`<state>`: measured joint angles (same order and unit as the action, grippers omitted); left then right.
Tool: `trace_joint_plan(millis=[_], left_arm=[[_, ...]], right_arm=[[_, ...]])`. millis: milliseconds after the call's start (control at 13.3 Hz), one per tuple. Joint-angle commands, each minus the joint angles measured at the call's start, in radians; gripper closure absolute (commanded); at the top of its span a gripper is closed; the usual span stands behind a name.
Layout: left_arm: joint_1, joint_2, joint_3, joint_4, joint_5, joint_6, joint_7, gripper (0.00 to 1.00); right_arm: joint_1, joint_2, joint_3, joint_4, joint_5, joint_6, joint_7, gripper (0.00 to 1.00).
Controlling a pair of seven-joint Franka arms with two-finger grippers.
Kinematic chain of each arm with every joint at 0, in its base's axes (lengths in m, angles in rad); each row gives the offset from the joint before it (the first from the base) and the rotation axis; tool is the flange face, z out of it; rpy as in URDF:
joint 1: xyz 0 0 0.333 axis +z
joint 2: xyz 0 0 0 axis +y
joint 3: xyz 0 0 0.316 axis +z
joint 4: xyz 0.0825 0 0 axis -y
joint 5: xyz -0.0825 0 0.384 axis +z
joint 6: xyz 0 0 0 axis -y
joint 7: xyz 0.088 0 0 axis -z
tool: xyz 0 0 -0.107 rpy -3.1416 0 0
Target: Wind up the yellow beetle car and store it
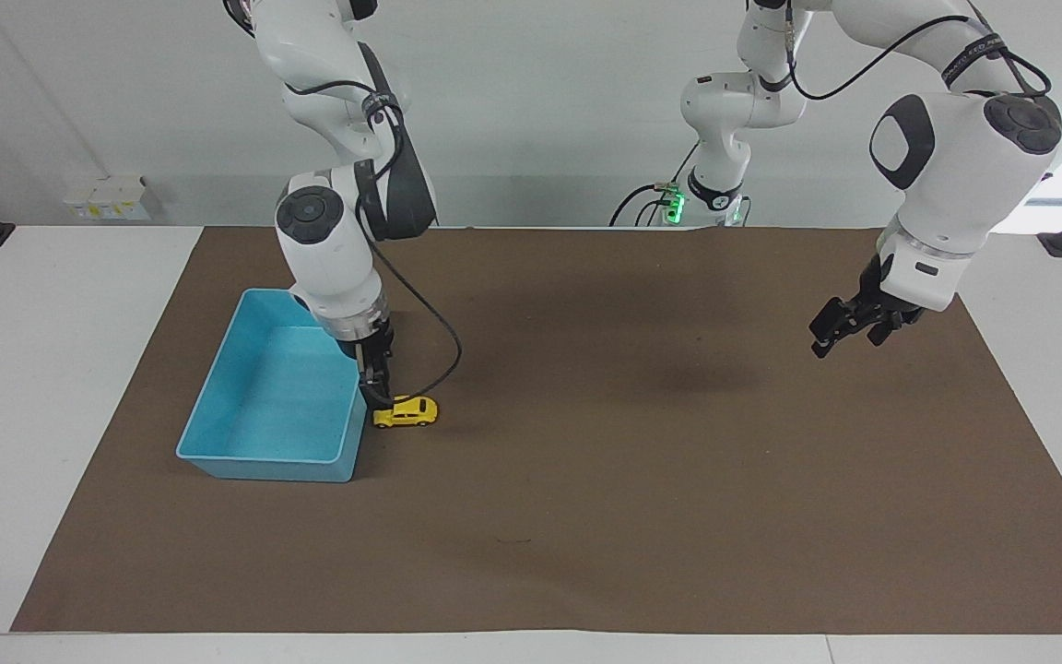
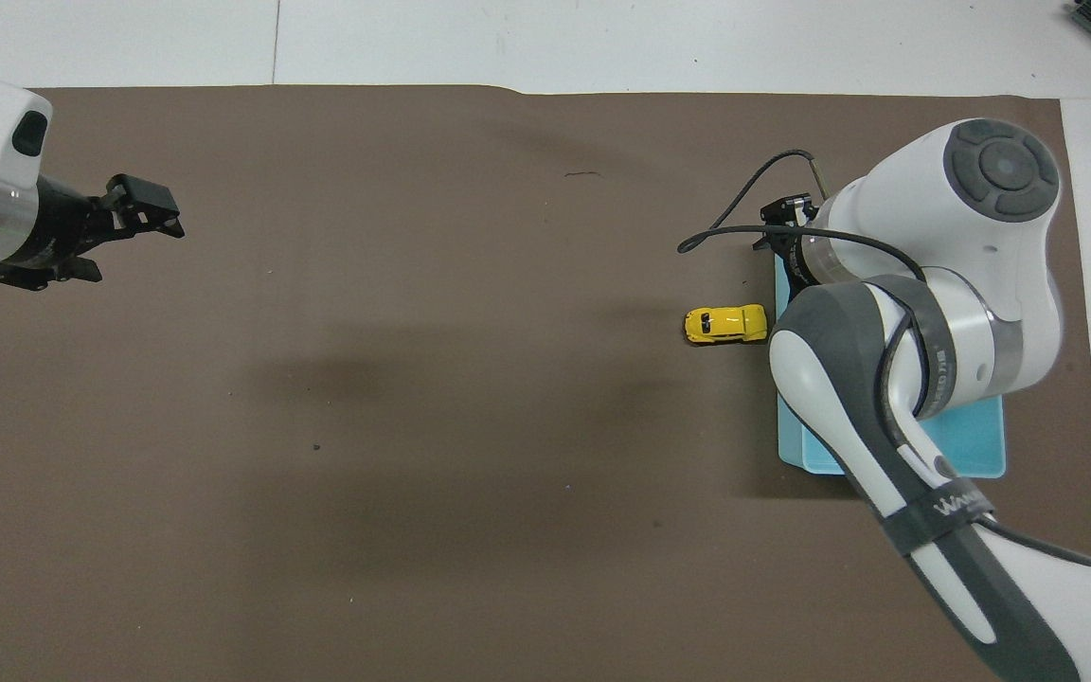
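A: So, why is the right gripper [image 1: 376, 392] coming down near the car [image 1: 406, 411]?
B: I think to grasp it; its jaws are open, nothing held. The car stands on the mat [image 1: 586, 516], just beside the bin [image 1: 218, 433].
A: And the left gripper [image 1: 849, 325]?
B: Open, waiting above the mat.

The yellow beetle car [image 1: 406, 411] looks like glossy painted plastic or metal. Beside it, the blue bin [image 1: 218, 433] is smooth plastic. Under the car, the brown mat [image 1: 586, 480] is matt, like paper.
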<state>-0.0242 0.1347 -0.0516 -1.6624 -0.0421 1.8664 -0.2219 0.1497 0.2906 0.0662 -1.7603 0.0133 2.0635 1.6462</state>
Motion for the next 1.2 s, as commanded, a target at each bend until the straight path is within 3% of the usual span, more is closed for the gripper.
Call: trace_joint_plan(millis=[0, 300, 676, 751, 901, 976, 1126], left_arm=[[0.004, -0.004, -0.016, 0.036, 0.039, -0.081, 0.074, 0.00], [0.004, -0.044, -0.019, 0.041, 0.036, -0.118, 0.134, 0.00], [0.006, -0.127, -0.019, 0.041, 0.031, -0.141, 0.135, 0.00], [0.006, -0.144, -0.019, 0.043, 0.030, -0.153, 0.133, 0.00], [0.006, -0.165, -0.019, 0.043, 0.030, -0.200, 0.133, 0.00], [0.006, -0.168, -0.016, 0.047, 0.030, -0.228, 0.133, 0.00], [0.004, -0.194, -0.022, 0.081, 0.027, -0.285, 0.134, 0.00]], right_arm=[[0.010, 0.022, 0.006, -0.036, -0.015, 0.068, 0.053, 0.00], [0.047, 0.087, 0.006, -0.070, -0.099, 0.170, 0.130, 0.00], [0.044, 0.082, 0.004, -0.151, -0.168, 0.229, 0.145, 0.00], [0.039, 0.076, 0.004, -0.169, -0.168, 0.243, 0.145, 0.10], [0.040, 0.076, 0.004, -0.171, -0.170, 0.247, 0.142, 0.83], [0.044, 0.076, 0.004, -0.166, -0.171, 0.241, 0.138, 1.00], [0.047, 0.076, 0.004, -0.153, -0.173, 0.222, 0.139, 1.00]])
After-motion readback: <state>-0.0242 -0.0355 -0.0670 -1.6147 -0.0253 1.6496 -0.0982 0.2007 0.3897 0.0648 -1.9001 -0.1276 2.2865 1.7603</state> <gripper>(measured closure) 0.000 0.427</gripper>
